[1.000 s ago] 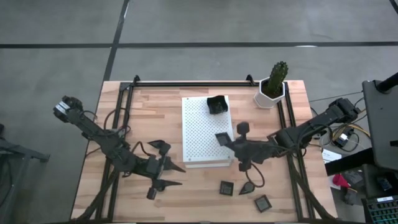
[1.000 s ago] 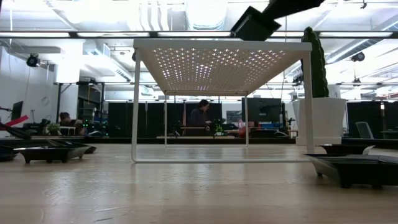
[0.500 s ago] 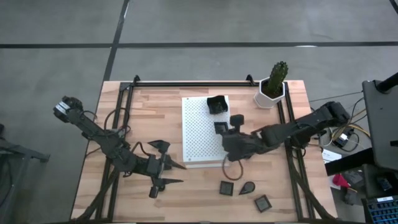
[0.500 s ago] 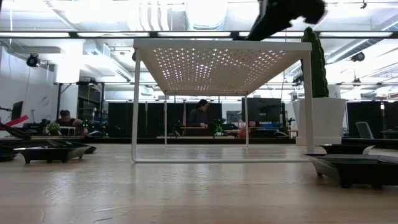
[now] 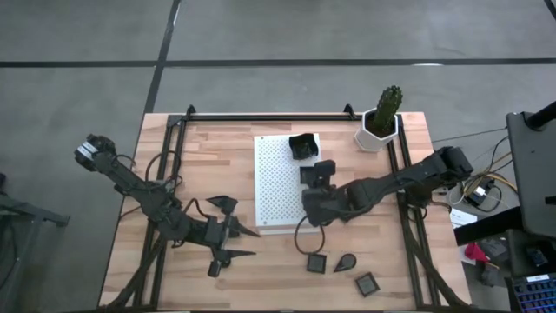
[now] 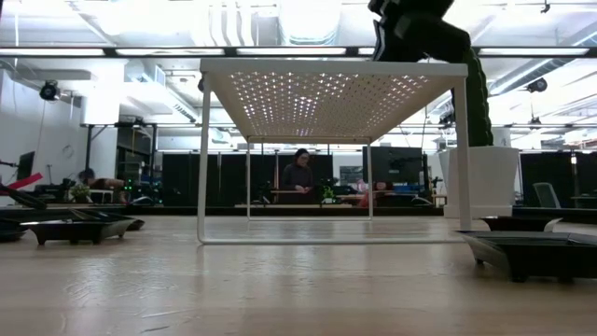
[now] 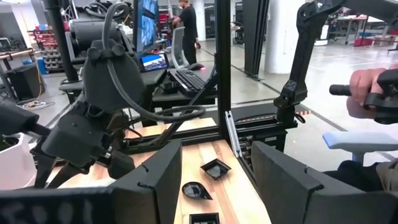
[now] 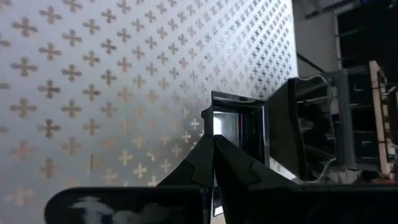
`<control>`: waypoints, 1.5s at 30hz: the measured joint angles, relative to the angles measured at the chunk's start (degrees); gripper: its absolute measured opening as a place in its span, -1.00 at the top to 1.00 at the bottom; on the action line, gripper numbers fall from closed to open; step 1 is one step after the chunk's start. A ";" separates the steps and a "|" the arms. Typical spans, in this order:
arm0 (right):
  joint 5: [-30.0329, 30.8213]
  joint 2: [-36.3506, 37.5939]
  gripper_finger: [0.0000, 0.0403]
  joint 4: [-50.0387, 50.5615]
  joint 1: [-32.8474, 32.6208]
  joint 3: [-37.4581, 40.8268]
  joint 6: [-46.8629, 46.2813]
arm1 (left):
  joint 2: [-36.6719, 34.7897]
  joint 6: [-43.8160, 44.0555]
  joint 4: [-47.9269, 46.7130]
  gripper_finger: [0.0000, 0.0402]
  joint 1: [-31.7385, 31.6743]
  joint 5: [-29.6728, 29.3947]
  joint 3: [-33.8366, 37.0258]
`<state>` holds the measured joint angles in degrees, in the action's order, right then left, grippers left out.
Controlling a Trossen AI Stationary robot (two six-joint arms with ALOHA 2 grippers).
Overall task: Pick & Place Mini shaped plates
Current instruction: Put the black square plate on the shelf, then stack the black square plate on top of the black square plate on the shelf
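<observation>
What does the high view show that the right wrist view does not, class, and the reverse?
Only the high view shows the left gripper waiting open over the table's left half, the cactus pot and three mini plates on the bare wood. Only the right wrist view shows the right gripper shut on a square mini plate's rim. Both show the white perforated board and a dark dish resting on it.

My high camera looks straight down on the whole worktop [image 5: 208,165], the white perforated board [image 5: 278,187] at frame centre. My low camera sits at worktop level, facing that same board [image 6: 326,93] and the room behind. The left wrist view faces across the worktop; the right wrist view hangs close over the board [image 8: 93,81].
</observation>
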<state>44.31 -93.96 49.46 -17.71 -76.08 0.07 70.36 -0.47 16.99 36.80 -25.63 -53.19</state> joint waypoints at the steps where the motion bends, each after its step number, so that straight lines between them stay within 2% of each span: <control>1: 0.30 0.07 0.96 -0.38 0.06 0.19 -0.03 | -0.01 -0.02 0.00 0.06 0.00 0.00 0.00; 10: 0.32 0.31 0.96 -0.34 0.10 0.51 0.90 | -0.01 -0.02 0.00 0.06 -0.04 0.00 0.00; 17: -3.78 0.20 0.96 -0.86 0.10 0.56 1.88 | -0.01 -0.02 0.02 0.06 -0.02 0.02 0.00; 31: -4.06 0.20 0.95 -0.86 0.14 0.56 2.61 | 0.00 -0.02 0.04 0.06 -0.02 0.02 0.00; 34: -4.33 0.20 0.89 -0.86 0.10 0.56 2.51 | -0.02 -0.02 0.04 0.06 -0.02 0.02 0.00; 45: -4.30 0.87 0.49 -1.36 -0.56 0.56 2.47 | 0.01 -0.02 0.04 0.06 0.02 0.02 0.00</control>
<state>40.01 -93.09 48.10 -18.27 -75.53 2.54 70.37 -0.49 17.04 36.82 -25.61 -53.19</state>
